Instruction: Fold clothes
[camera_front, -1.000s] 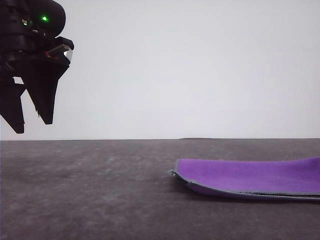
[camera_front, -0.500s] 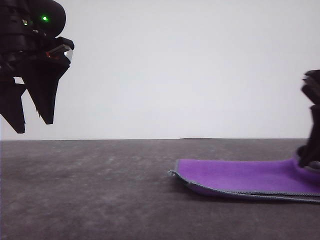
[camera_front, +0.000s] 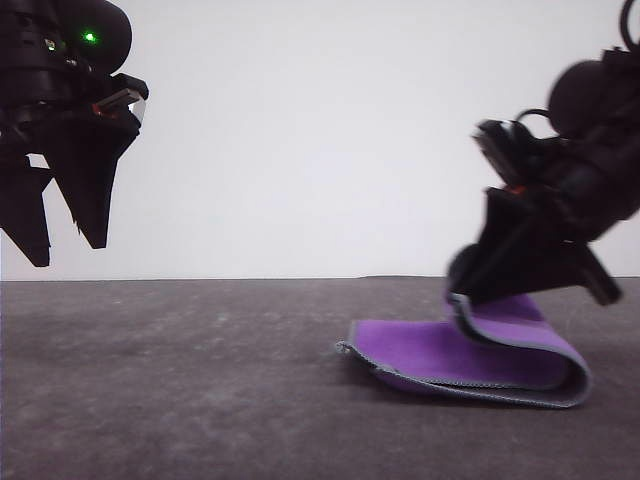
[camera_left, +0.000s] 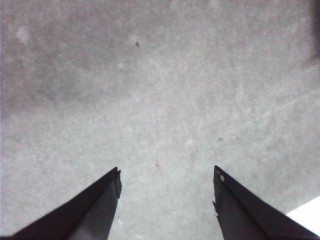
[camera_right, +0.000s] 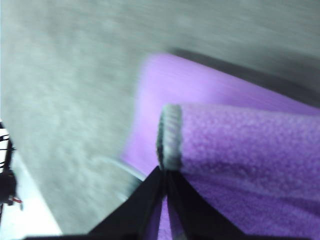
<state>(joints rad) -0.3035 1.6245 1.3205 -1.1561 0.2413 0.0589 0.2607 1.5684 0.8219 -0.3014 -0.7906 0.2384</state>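
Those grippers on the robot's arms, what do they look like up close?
Both are matt black. The left gripper has two pointed, wedge-shaped fingers under a bulky rounded housing with a small green light and an orange-red mark. The right gripper has narrow tapering fingers and a thin black cable looped above its rounded housing.

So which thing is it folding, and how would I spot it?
Look at the dark grey table, toward its right side under the right claw. The purple cloth lies there, grey-edged, one end pinched and curled over itself; it is the one brightly coloured thing.
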